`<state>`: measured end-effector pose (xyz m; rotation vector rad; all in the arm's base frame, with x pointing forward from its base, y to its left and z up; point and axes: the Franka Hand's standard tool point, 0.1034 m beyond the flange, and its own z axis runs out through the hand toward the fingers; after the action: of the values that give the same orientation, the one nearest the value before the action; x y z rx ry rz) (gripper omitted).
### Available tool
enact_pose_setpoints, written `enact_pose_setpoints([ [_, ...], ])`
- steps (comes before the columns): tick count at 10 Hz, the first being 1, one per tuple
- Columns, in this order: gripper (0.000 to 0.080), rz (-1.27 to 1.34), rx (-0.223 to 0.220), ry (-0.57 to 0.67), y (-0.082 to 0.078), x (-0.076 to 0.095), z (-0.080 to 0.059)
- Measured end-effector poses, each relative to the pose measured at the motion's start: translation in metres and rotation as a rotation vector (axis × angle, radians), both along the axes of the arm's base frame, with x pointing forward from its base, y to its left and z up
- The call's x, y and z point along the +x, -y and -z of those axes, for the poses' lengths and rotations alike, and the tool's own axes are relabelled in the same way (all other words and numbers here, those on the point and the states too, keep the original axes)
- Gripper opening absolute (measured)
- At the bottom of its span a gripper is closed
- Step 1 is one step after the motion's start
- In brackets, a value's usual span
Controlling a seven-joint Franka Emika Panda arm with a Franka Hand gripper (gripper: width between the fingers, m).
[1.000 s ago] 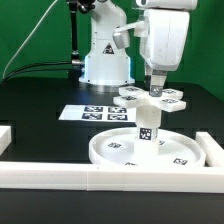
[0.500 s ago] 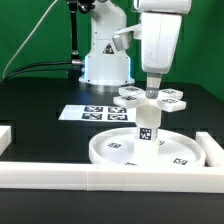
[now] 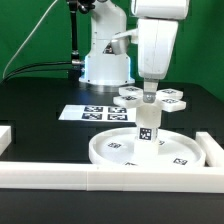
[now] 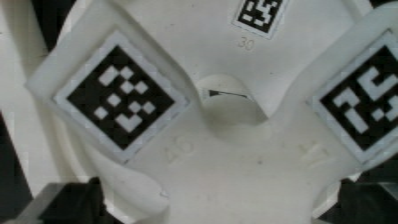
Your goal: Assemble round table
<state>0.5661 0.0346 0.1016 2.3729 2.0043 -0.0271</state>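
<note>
The white round disc (image 3: 110, 148) lies on the black table behind the front rail. The short post (image 3: 147, 129) stands upright in its middle, tags on its side. The four-armed cross piece (image 3: 172, 98) sits level just above the post's top; whether they touch I cannot tell. My gripper (image 3: 149, 93) comes straight down onto the cross piece's centre and is open around its hub. In the wrist view the cross piece (image 4: 214, 130) fills the picture with its tagged arms. My gripper (image 4: 222, 200) has dark fingers (image 4: 68, 196) at either side of the hub.
The marker board (image 3: 92, 113) lies flat behind the disc, toward the exterior view's left. White border rails run along the front (image 3: 100, 178), the left (image 3: 5, 135) and the right (image 3: 214, 148). The robot base (image 3: 105, 60) stands at the back.
The gripper body has shifted slightly toward the exterior view's left. The cross piece, post and disc stay about where they were.
</note>
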Motion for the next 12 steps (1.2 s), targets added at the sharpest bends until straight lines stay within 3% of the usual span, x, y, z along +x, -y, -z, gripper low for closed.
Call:
enact_pose_setpoints([
  [4,0.0604,0.000,-0.001,-0.007,0.0003,-0.0014,0.0036],
  [5,0.0466,0.019,-0.001,-0.007,0.0003,-0.0017,0.0038],
  [6,0.0442,0.035,-0.001,-0.007,0.0004,-0.0017,0.0038],
  [8,0.0442,0.094,0.000,-0.005,0.0003,-0.0018,0.0038],
  [12,0.0442,0.560,0.014,0.030,-0.0026,-0.0072,0.0039],
])
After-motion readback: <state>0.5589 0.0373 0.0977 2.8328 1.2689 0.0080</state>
